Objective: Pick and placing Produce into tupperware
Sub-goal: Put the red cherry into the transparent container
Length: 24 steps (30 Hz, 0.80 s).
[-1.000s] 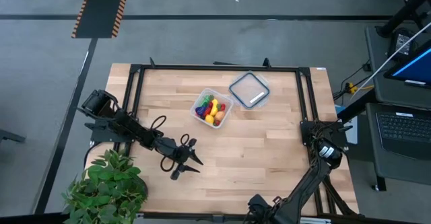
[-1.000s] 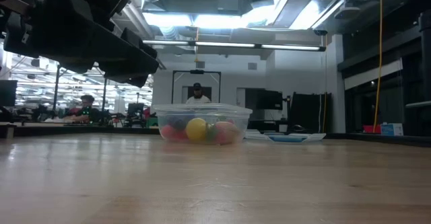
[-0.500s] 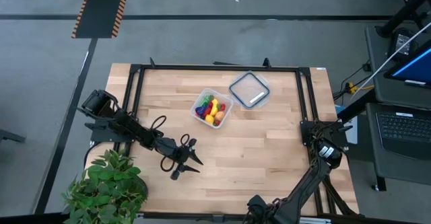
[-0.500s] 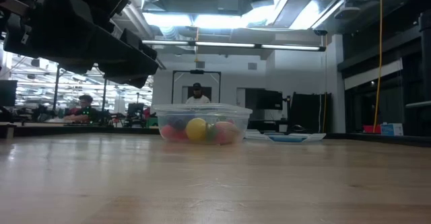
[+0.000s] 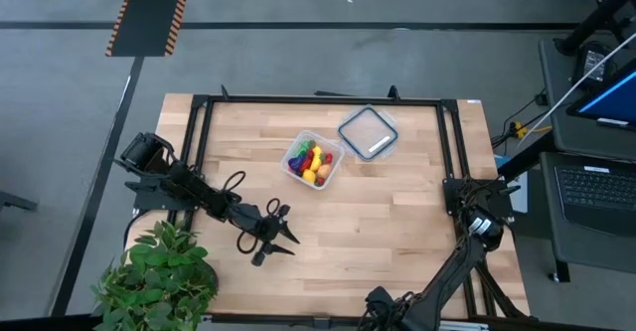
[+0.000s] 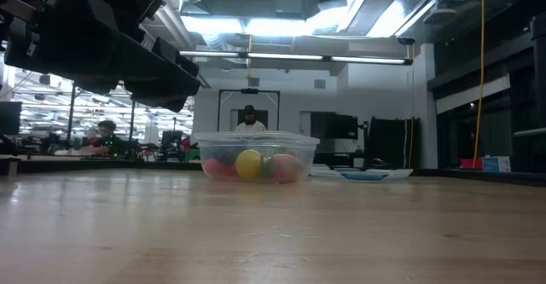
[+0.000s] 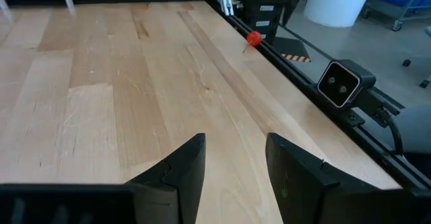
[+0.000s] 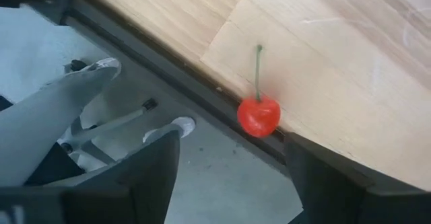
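The cherry (image 8: 258, 114) lies at the very edge of the surface (image 5: 397, 222), over the dark frame rail, between the right tool's (image 8: 229, 177) wide-spread jaws; a nudge could roll it to the floor. The left tool (image 7: 232, 160) hovers part open and empty. The tub (image 5: 314, 160), full of produce (image 5: 310, 161), stands well apart, a lid (image 5: 368, 132) beside it.

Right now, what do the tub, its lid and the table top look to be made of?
The tupperware looks like clear glossy plastic: the produce shows through its wall. The lid seems clear plastic too, with a greyish-blue rim, possibly rubbery. The table appears to be pale wooden planks with visible grain and joints and a smooth finish.
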Tool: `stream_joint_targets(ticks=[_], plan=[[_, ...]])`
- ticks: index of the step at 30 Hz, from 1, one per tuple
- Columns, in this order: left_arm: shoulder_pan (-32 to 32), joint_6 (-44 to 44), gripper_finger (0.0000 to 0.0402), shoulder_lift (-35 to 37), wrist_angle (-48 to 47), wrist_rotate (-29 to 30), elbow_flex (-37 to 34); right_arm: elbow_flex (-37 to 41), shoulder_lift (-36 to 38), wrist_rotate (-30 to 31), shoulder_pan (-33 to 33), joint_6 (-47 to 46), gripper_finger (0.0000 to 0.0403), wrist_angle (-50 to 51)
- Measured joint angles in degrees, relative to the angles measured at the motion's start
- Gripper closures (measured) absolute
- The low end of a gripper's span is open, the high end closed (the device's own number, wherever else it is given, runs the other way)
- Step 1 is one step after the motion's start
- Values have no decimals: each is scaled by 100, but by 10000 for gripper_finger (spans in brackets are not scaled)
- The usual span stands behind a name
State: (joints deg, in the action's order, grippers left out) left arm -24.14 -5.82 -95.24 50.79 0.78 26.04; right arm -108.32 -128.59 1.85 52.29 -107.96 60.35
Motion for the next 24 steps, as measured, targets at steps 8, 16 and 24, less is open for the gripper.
stream_joint_targets(ticks=[8, 16, 24], plan=[[0, -9, 253, 0, -129, 0, -2, 27, -160, 0, 0, -2, 138, 42], [0, -22, 253, 0, -151, -1, -2, 27, -476, -4, 0, 2, 138, 25], [0, -22, 253, 0, -151, 0, -2, 14, -573, -239, -9, 7, 138, 47]])
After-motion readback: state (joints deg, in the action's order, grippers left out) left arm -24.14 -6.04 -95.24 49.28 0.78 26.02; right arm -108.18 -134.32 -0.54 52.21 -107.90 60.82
